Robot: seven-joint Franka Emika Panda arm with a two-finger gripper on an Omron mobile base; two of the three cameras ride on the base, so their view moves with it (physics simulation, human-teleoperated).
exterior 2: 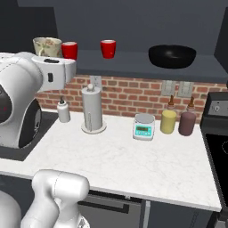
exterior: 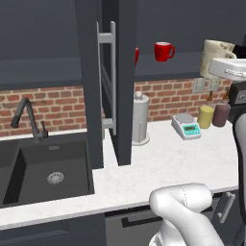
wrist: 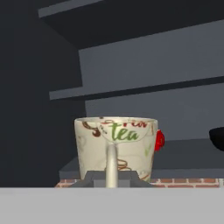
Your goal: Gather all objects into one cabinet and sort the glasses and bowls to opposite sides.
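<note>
My gripper (wrist: pixel 111 177) is shut on the handle of the cream mug (wrist: pixel 116 146), which is printed with "tea" and stays upright. In the base views this mug (exterior 2: pixel 46 46) hangs at shelf height before the open cabinet's lower shelf (exterior 2: pixel 133 62); its base is partly hidden by my hand. Two red mugs (exterior 2: pixel 69 50) (exterior 2: pixel 107 48) stand on that shelf just right of it. The black bowl (exterior 2: pixel 172 55) rests at the shelf's right end. In the left base view one red mug (exterior: pixel 163 51) is plain and the other (exterior: pixel 137 55) peeks from behind the open door (exterior: pixel 126 91).
The open cabinet door with its pale bar handle (exterior: pixel 106 77) juts out over the counter. Below stand a paper-towel holder (exterior 2: pixel 92 109), a scale (exterior 2: pixel 144 126), yellow (exterior 2: pixel 168 121) and maroon (exterior 2: pixel 187 123) jars and a soap bottle (exterior 2: pixel 63 111). The sink (exterior: pixel 48 173) lies left, the stove (exterior 2: pixel 218 133) right.
</note>
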